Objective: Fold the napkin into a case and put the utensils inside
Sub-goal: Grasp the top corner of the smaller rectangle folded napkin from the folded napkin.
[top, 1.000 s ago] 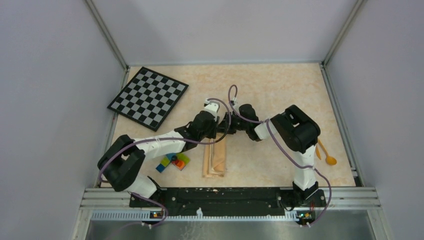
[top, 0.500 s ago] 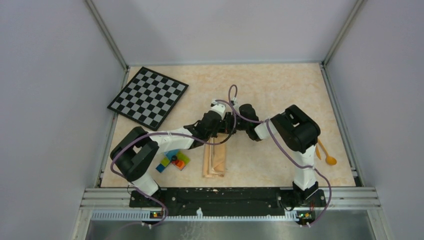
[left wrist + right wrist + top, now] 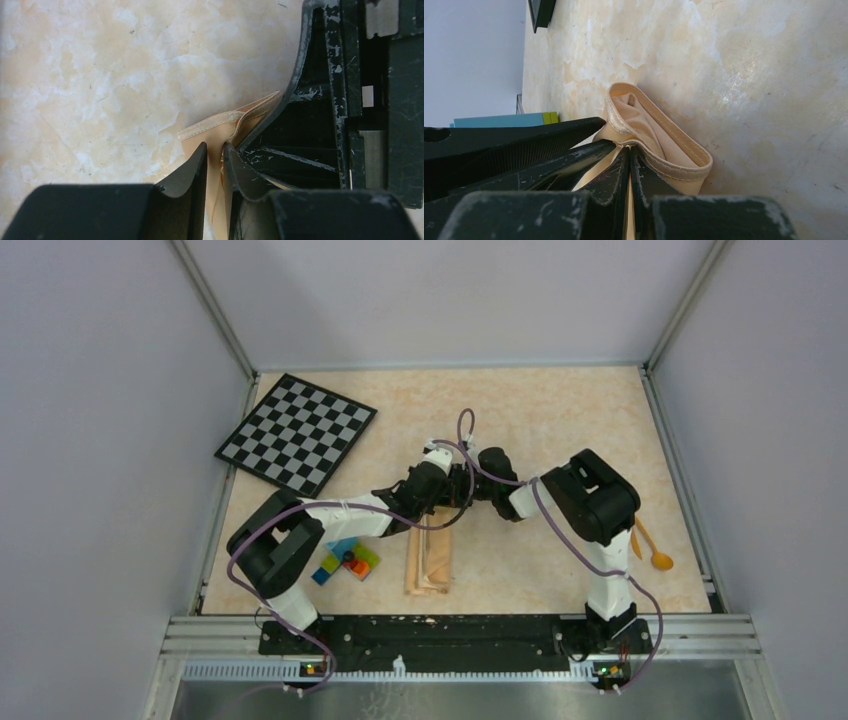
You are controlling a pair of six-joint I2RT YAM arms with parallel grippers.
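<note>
The peach-orange napkin (image 3: 430, 562) lies folded into a narrow strip near the front middle of the table. Both grippers meet at its far end. In the left wrist view my left gripper (image 3: 215, 147) has its jaws nearly closed around an upper fold of the napkin (image 3: 210, 131), right beside the right arm's black fingers (image 3: 300, 115). The right gripper (image 3: 630, 148) is shut on a thin layer of the napkin's (image 3: 664, 142) hemmed edge, which bulges open into a pocket. The utensils (image 3: 655, 552), an orange-yellow spoon and another slim piece, lie at the right edge, untouched.
A black-and-white checkerboard (image 3: 295, 432) lies at the far left. A cluster of coloured toy bricks (image 3: 345, 562) sits just left of the folded strip, under the left forearm. Aluminium rails border the table on all sides.
The left arm has slid right toward the strip's far end and its jaws have nearly closed on the cloth. The right arm has stayed put, still gripping.
</note>
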